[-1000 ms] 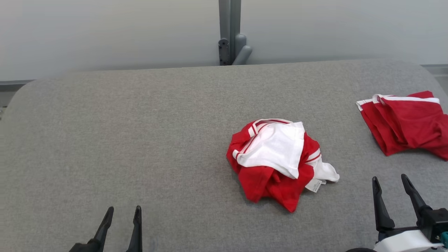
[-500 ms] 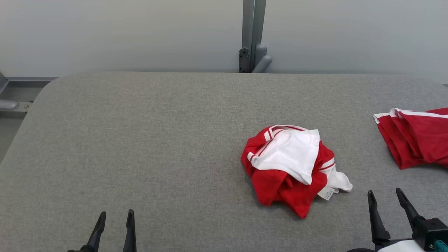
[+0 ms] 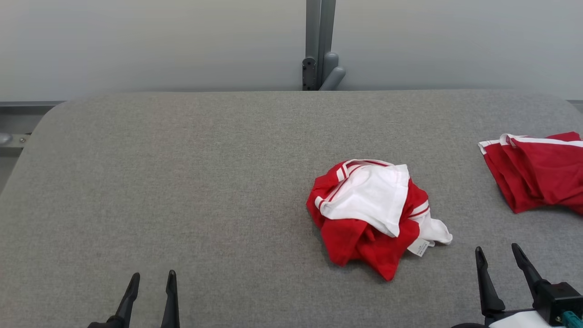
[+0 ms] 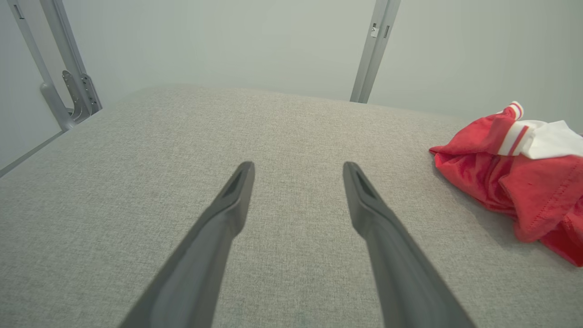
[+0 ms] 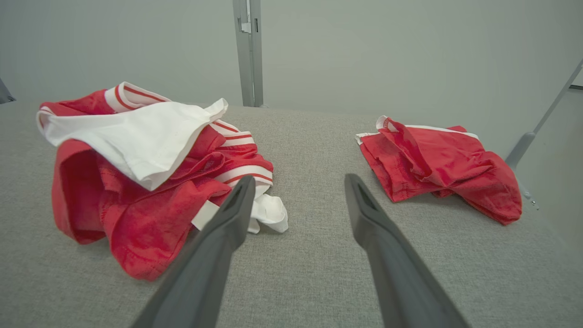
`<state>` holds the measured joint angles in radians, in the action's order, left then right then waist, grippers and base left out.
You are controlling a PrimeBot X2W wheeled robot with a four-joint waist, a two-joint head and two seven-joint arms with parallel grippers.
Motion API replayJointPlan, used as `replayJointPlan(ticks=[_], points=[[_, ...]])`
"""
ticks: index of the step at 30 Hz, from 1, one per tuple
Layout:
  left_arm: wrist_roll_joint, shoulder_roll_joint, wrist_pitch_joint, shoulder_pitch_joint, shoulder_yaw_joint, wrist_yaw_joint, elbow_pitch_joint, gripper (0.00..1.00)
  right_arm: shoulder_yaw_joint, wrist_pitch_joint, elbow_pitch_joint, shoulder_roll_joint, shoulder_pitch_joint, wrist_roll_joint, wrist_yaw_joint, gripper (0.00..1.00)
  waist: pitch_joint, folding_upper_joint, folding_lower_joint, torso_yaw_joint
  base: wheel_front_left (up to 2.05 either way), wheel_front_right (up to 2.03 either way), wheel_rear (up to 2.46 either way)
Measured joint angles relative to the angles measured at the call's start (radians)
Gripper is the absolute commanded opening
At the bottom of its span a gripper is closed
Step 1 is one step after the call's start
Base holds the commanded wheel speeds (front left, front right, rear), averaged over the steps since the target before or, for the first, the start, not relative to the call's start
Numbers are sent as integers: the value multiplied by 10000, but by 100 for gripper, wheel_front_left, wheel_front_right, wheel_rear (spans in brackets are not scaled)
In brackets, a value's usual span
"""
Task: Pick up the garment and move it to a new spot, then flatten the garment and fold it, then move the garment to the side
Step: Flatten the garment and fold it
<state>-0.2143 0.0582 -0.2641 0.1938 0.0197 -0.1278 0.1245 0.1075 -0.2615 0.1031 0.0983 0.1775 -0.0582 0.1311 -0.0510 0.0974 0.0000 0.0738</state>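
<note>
Garment is lying crumpled right of centre on table. Left gripper and right gripper are hovering spread at lower corners.

The crumpled red-and-white cloth garment lies heaped right of the head view's centre, white panel uppermost, red folds bunched beneath it.

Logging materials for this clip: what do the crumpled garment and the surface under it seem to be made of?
Crumpled garment: soft knit fabric, likely cotton jersey, matte red and white; loose creases, stitched hems, a sewn label. Surface: grey woven cloth, matte, fine flecked weave; perhaps padded, given its rounded corners.
</note>
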Motion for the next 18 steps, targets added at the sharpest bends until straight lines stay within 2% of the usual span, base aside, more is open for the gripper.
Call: replayJointPlan(ticks=[5, 10, 14, 18], points=[[-146, -29, 0, -242, 240, -10, -67, 100, -155, 0, -69, -2, -219, -8, 0, 100, -91, 0, 0, -247, 0, 0, 0], [-1751, -63, 378, -1085, 1361, -6, 211, 100, -232, 2, -201, -25, -399, -36, 0, 100, -291, 0, 0, -596, 0, 0, 0], [-2805, -81, 1361, -2029, 2754, 336, 12, 100, -242, 2, -222, -134, -409, -84, 0, 100, -508, 0, 0, -893, 0, 0, 0], [-4040, -96, 2151, -2858, 3925, 957, -307, 100, -265, 0, -180, -213, -519, -107, -2, 100, -736, 0, 0, -1199, 0, 0, 0]])
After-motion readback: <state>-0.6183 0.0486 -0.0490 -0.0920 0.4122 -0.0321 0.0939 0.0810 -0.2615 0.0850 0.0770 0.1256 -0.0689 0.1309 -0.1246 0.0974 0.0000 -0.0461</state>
